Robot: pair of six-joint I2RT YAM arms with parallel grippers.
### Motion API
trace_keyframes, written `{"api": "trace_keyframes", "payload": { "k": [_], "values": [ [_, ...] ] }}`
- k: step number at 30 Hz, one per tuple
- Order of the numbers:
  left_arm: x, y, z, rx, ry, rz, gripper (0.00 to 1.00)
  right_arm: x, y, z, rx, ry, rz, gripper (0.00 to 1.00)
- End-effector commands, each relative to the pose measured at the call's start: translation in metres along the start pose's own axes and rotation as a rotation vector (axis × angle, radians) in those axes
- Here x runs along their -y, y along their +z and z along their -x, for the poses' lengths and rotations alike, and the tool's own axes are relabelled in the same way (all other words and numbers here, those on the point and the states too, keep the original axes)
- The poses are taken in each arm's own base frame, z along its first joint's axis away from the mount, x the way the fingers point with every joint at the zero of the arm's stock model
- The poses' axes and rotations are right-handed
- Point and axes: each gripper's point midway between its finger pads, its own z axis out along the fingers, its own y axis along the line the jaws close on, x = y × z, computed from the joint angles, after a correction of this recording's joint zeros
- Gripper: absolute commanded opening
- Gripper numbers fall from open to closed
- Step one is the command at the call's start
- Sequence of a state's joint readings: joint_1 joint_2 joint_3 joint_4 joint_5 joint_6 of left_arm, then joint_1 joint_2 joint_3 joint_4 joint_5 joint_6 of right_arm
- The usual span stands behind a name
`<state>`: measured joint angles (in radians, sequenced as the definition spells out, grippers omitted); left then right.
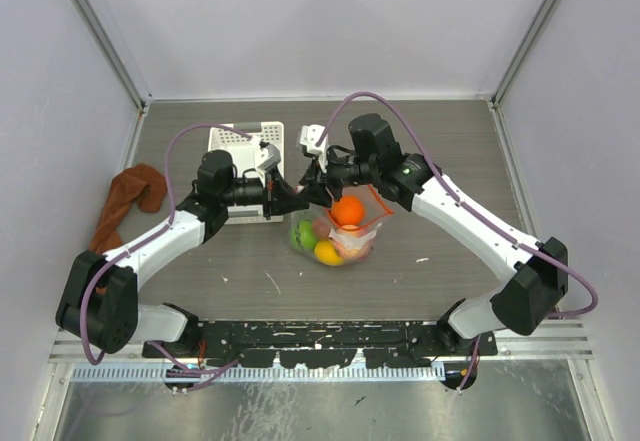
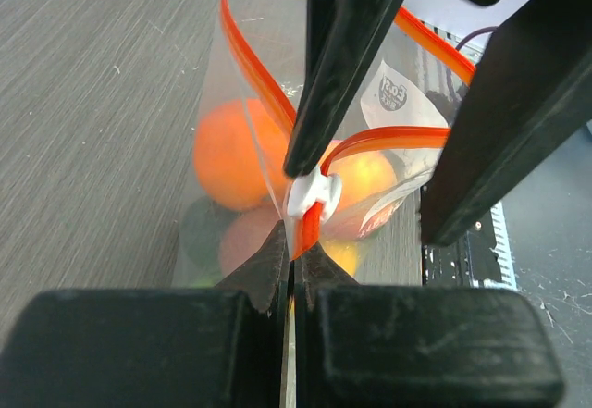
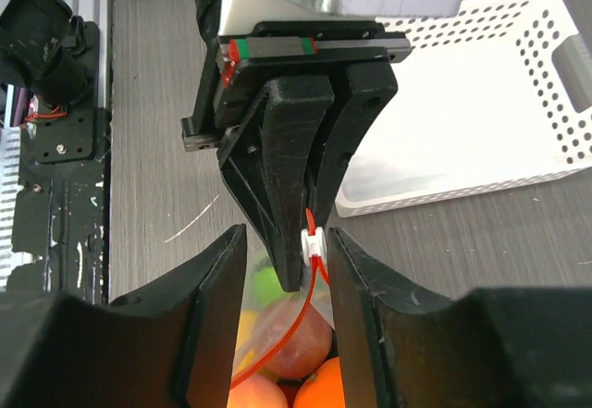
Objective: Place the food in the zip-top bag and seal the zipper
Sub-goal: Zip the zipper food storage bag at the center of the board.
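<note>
Zip-top bag [image 1: 342, 245] lay centre, food [image 1: 326, 252] inside, left gripper [image 1: 302, 198] and right gripper [image 1: 323, 190] meeting at its far-left corner.
Left wrist: own jaws clamped on bag edge just under white tab [image 2: 313, 195] of zipper [image 2: 264, 75]; mouth gaped.
Right wrist: own jaws apart, straddling tab.
Sealing step, by look of it. Next move called for pinching tab, then dragging it along strip.

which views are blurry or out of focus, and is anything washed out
Left wrist: the left fingers are a close blur, the zipper sharp. Right wrist: the right fingers are soft, the white basket floor washed out. Top external: evenly lit, sharp.
</note>
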<state>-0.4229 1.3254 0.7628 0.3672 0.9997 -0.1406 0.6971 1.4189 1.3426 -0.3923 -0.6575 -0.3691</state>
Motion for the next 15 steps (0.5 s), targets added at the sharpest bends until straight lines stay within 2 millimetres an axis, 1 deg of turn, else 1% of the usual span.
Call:
{"api": "trace_keyframes", "payload": {
  "k": [1,5,12,15],
  "values": [
    [0.009,-0.004,0.022,0.038,0.081,-0.028,0.0,0.005,0.001,0.03,0.075,-0.083,0.016,0.43],
    [0.009,-0.003,0.022,0.037,0.078,-0.028,0.0,0.006,0.003,0.023,0.051,-0.075,0.021,0.37],
    [0.009,-0.004,0.023,0.041,0.079,-0.02,0.0,0.011,-0.003,0.011,0.007,-0.073,-0.035,0.16],
    [0.008,-0.004,0.023,0.043,0.077,-0.016,0.0,0.012,-0.008,0.007,-0.009,-0.074,-0.065,0.13]
  ]
}}
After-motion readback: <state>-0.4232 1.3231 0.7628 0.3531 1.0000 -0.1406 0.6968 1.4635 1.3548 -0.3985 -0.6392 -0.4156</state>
